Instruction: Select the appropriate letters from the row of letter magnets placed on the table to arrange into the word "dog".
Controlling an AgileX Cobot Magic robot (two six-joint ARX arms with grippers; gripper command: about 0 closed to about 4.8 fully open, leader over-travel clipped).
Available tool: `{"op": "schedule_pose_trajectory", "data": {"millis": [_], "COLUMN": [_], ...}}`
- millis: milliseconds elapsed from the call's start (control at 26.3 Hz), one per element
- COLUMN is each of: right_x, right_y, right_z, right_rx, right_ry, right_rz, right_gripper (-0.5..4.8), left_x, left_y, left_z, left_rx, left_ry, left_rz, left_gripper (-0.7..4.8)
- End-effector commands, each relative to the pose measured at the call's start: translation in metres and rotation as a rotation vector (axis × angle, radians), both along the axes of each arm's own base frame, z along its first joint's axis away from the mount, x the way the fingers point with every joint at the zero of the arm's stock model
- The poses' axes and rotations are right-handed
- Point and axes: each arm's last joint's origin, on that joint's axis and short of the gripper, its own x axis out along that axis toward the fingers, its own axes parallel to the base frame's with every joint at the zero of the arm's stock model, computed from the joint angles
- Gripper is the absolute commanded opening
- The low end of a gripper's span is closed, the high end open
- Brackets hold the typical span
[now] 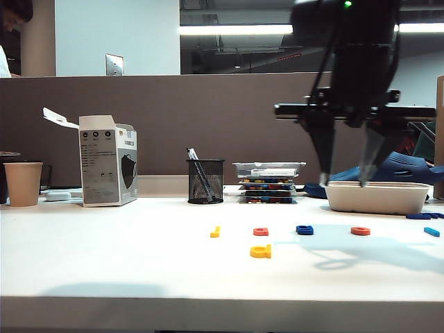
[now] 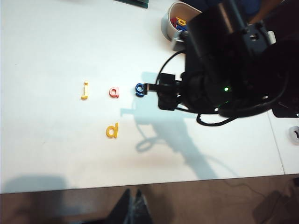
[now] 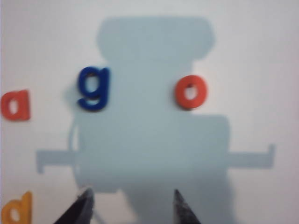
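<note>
On the white table [image 1: 139, 263] the row of letter magnets runs yellow "j" [image 1: 215, 232], red-orange "a" [image 1: 261, 232], dark blue "g" [image 1: 304, 229], red-orange "o" [image 1: 360, 231]. The yellow "d" [image 1: 261, 252] lies alone, nearer the front edge, below the "a". My right gripper [image 1: 343, 182] hangs open and empty above the table, between and above "g" and "o". Its wrist view shows "g" [image 3: 94, 88] and "o" [image 3: 190, 91] ahead of the right gripper [image 3: 132, 200]. My left gripper [image 2: 133, 198] is shut and empty, off the table's front edge, far from "d" [image 2: 112, 131].
A white tray [image 1: 377, 197] stands behind the right gripper, with a light blue letter [image 1: 431, 232] and a dark blue piece [image 1: 418, 216] to its right. Along the back stand a paper cup [image 1: 23, 183], a carton [image 1: 107, 161], a mesh pen holder [image 1: 206, 180] and stacked cases [image 1: 268, 182].
</note>
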Motion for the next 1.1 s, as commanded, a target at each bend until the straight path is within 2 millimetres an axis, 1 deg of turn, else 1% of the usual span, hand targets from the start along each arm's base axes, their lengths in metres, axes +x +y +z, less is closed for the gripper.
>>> {"op": "schedule_pose_trajectory", "data": {"millis": [38, 228, 418, 571, 723, 913, 1103], "right_x": [0.005, 0.015, 0.025, 0.03, 0.042, 0.047, 0.05], "right_y": [-0.009, -0.021, -0.024, -0.022, -0.022, -0.025, -0.033], "right_z": [0.003, 0.003, -0.003, -0.015, -0.038, -0.045, -0.046], "right_rx": [-0.014, -0.012, -0.003, -0.018, -0.038, -0.048, -0.031], "right_ry": [-0.025, -0.068, -0.088, -0.059, -0.026, -0.019, -0.009], "right_rz": [-0.029, -0.049, -0.041, -0.035, -0.032, -0.031, -0.01], "right_gripper": [2.12, 2.12, 2.12, 2.12, 2.12, 2.12, 2.12], "left_x": [0.0, 0.0, 0.0, 0.0, 0.0, 0.0, 0.0], "left_y": [0.001, 0.001, 0.001, 0.001, 0.001, 0.001, 0.001], "left_z": [0.001, 0.001, 0.001, 0.001, 0.001, 0.001, 0.001], "left_rx": [-0.004, -0.004, -0.005, -0.004, -0.004, -0.004, -0.004], "left_ry": [-0.006, -0.007, -0.007, -0.007, -0.007, -0.007, -0.006], "left_rz": [0.002, 0.002, 0.002, 0.003, 0.002, 0.002, 0.002], "left_gripper": [-0.05, -0.05, -0.05, -0.05, -0.05, -0.05, -0.05]}}
